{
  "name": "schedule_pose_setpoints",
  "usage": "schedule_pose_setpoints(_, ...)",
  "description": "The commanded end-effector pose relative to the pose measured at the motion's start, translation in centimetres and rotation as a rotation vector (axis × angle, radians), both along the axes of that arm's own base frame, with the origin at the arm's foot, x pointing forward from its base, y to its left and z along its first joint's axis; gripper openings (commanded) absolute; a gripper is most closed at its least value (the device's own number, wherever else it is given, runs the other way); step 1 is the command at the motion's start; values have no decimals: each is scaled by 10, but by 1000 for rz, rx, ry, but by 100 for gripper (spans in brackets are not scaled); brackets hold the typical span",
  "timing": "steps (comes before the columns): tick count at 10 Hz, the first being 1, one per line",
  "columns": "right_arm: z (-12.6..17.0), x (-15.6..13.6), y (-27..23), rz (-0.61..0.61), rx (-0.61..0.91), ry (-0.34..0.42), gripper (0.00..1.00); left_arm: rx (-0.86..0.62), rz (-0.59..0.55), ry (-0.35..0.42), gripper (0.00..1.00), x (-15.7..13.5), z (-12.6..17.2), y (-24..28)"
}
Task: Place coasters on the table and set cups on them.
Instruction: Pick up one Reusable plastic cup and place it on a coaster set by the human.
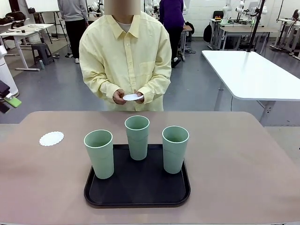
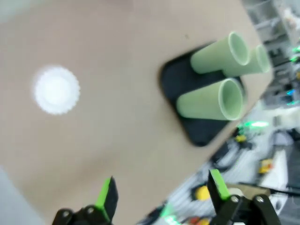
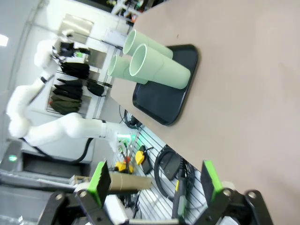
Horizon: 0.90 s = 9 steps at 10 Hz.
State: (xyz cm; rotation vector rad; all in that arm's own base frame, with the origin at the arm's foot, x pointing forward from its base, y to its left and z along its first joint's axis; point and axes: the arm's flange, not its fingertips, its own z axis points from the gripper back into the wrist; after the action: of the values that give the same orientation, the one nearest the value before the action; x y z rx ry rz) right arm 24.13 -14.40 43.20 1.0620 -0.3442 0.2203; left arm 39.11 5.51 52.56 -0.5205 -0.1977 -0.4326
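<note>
Three cups (image 1: 137, 137) stood upright on a black tray (image 1: 140, 190) near the desk's (image 1: 234, 164) middle. One coaster (image 1: 51, 138) lay flat on the desk at the tray's ten o'clock, well apart from it. At twelve o'clock a person's hands (image 1: 119, 97) held a second coaster (image 1: 132, 97). The left gripper (image 2: 161, 183) and right gripper (image 3: 154, 168) hung with fingers apart, holding nothing.

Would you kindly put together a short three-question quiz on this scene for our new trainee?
1. True or false: all three cups stand on the black tray.
2. How many coasters lie on the table?
3. The person's hands hold: A) a cup, B) a white coaster, C) nothing.
Key: 1 true; 2 one; 3 B.
</note>
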Motion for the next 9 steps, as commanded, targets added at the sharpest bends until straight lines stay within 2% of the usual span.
schedule_pose_setpoints(1, 0, 0, 0, -3, 3, 3, 100, 200, -175, -247, 100, 20, -14, -17)
schedule_pose_setpoints(2, 0, 0, 0, -3, 3, 3, 100, 204, -266, -264, 100, 29, -17, -41)
schedule_pose_setpoints(5, 0, 0, 0, -3, 3, 3, 100, 249, -449, -285, 100, 23, -16, -105)
schedule_pose_setpoints(7, 0, 0, 0, -3, 3, 3, 100, 294, -568, -219, 100, 14, -15, -135)
schedule_pose_setpoints(8, 0, 0, 0, -3, 3, 3, 100, 305, -547, -174, 100, 9, -18, -141)
schedule_pose_setpoints(9, 0, 0, 0, -3, 3, 3, 100, 249, -513, -253, 100, 19, -18, -138)
